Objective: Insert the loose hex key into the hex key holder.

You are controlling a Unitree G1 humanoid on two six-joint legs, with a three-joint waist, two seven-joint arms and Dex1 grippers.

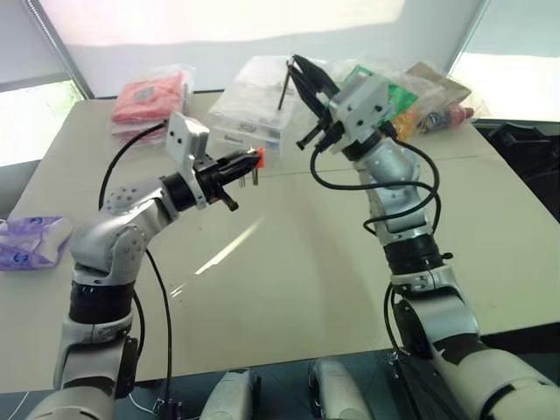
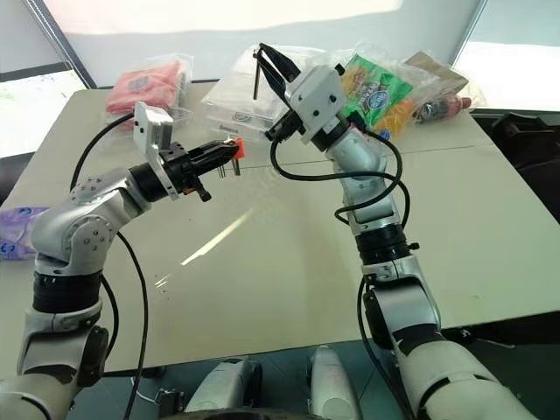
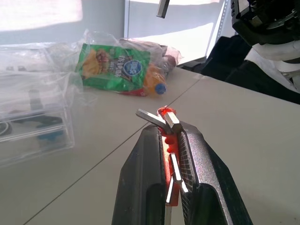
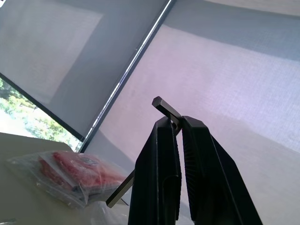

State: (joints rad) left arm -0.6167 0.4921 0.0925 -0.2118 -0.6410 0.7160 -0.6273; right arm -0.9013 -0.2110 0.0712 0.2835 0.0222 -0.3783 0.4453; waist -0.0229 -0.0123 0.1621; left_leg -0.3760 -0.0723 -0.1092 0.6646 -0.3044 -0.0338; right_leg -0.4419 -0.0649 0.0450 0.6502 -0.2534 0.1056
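Note:
The hex key holder (image 1: 256, 158), a small orange-red block with short metal keys sticking out, is held above the table's middle, with my left gripper (image 1: 248, 166) shut on it. In the left wrist view the holder (image 3: 165, 140) sits between the two fingers, its keys fanning out past their tips. My right gripper (image 1: 297, 64) is raised higher and to the right, pointing up and away, shut on the loose hex key (image 1: 283, 89). The key's long arm hangs down from the fingertips. In the right wrist view its short bent end (image 4: 165, 108) pokes out above the closed fingers.
A clear plastic box (image 1: 249, 109) stands at the back of the table behind both grippers. A bag with red contents (image 1: 149, 96) lies back left, and green snack packets (image 1: 398, 98) lie back right. A purple-and-white packet (image 1: 31, 241) rests at the table's left edge.

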